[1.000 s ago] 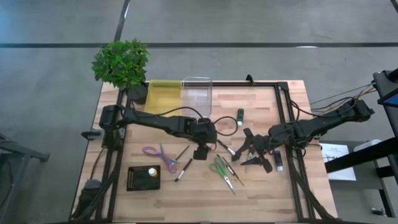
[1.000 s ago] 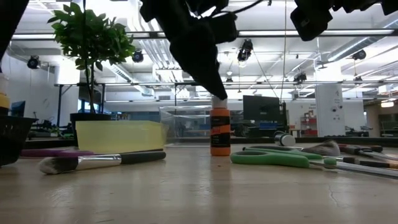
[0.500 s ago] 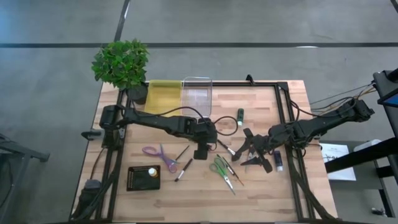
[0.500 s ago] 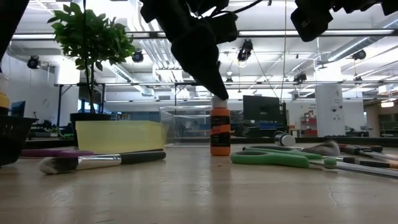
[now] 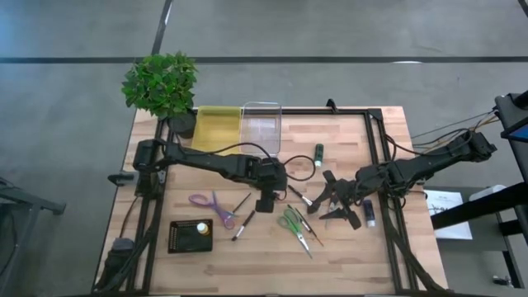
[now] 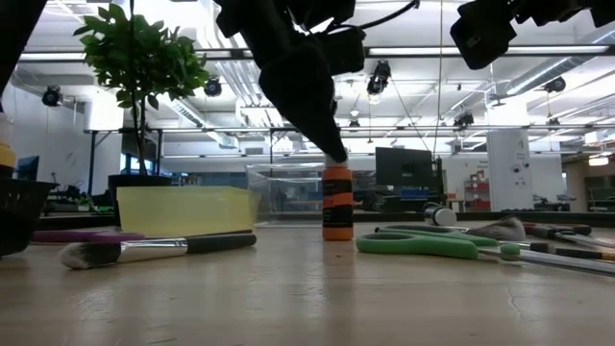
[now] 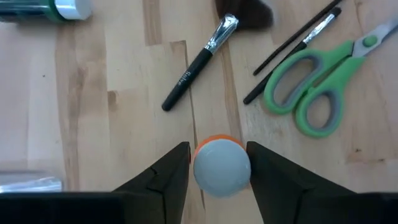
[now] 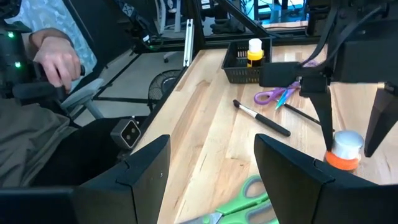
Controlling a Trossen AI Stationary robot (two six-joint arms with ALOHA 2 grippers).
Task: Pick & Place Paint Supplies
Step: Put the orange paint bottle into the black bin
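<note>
Left wrist view: orange paint bottle [image 7: 222, 168] standing between part-open left pincer [image 7: 219, 167] fingers.

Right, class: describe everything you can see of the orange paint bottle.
The orange paint bottle is small, with an orange body, a dark label band and a pale grey round cap. It stands upright on the wooden table near the middle. The left gripper straddles its cap from above, fingers close on either side. Green scissors lie nearby.

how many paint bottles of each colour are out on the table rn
orange bottle: 1
green bottle: 1
yellow bottle: 1
purple bottle: 1
total: 4
</note>
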